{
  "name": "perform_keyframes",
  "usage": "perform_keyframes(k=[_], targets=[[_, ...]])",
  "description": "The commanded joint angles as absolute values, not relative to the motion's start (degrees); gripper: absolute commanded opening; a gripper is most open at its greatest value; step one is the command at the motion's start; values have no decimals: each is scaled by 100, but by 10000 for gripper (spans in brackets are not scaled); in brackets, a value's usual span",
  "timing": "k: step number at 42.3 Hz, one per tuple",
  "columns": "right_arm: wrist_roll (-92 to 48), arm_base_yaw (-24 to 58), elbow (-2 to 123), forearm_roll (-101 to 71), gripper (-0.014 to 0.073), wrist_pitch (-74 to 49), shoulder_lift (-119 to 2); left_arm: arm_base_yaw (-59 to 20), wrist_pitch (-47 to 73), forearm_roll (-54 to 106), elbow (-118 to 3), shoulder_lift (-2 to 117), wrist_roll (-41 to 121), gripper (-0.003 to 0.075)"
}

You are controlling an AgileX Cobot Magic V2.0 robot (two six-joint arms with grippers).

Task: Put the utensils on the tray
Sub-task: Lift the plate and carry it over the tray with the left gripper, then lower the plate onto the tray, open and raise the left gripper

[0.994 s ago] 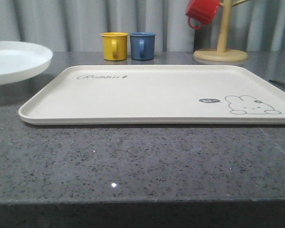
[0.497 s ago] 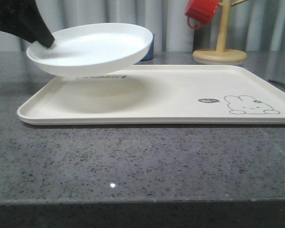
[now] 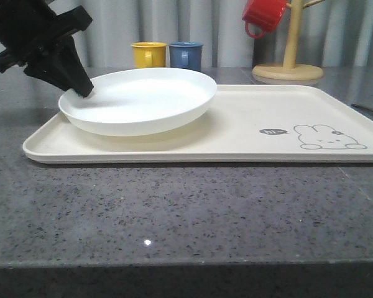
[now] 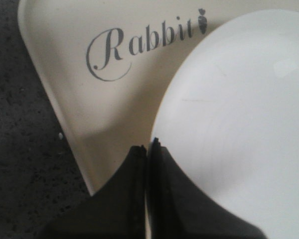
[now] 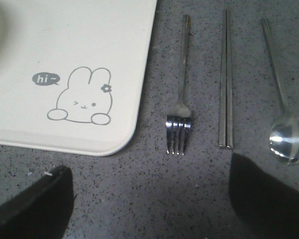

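Front view is showing me 1 white plate (image 3: pixel 140 99) sitting tilted over the left half of 1 cream tray (image 3: pixel 248 139), my left gripper (image 3: pixel 84 90) pinching its rim with jaws pressed together on it. Behind the tray, 1 yellow mug (image 3: pixel 148 54) and 1 blue mug (image 3: pixel 186 55) are standing, and 1 red mug (image 3: pixel 265 15) is hanging on a wooden stand (image 3: pixel 289 62). Beside the tray on the stone counter (image 5: pixel 189 199), 1 fork (image 5: pixel 180 119), 1 pair of chopsticks (image 5: pixel 225 84) and 1 spoon (image 5: pixel 284 124) are lying. My right gripper (image 5: pixel 149 209) is hovering with jaws spread.

one tray (image 3: pixel 248 118), one plate (image 3: pixel 140 99), three mugs (image 3: pixel 149 54), one fork (image 5: pixel 179 112), one pair of chopsticks (image 5: pixel 225 84), one spoon (image 5: pixel 286 132).
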State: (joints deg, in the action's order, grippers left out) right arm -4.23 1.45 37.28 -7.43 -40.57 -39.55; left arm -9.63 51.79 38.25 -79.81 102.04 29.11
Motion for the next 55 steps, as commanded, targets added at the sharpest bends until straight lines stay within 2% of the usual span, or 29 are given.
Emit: perform_keyframes(k=[1,14,17,22,26,38,45,55], targets=[[-472,143,3882,-748,655,-3712,-3979,-1008,5168,4043,-8180,9949,2917,-20],[-472,143,3882,-748,655,-3712,-3979,-1008,5229,3810,-8180,10124,2917,-7],[-472,143,3882,-748,655,-3712,-3979,-1008,5229,3810,-8180,10124,2917,60],[-472,143,3882,-748,655,-3712,-3979,-1008,5240,3810,-8180,10124,2917,272],[-472,143,3882,-748,655,-3712,-3979,-1008,5254,3810,-8180,10124,2917,384],[-472,143,3882,-748,655,-3712,-3979,-1159,5708,3263,-8762,9903,2775,395],[-472,143,3882,-748,655,-3712,-3979,-1464,5592,2002,-9048,9401,1938,395],[-472,143,3882,-748,655,-3712,-3979,-2878,5586,145,-8996,8456,970,386]])
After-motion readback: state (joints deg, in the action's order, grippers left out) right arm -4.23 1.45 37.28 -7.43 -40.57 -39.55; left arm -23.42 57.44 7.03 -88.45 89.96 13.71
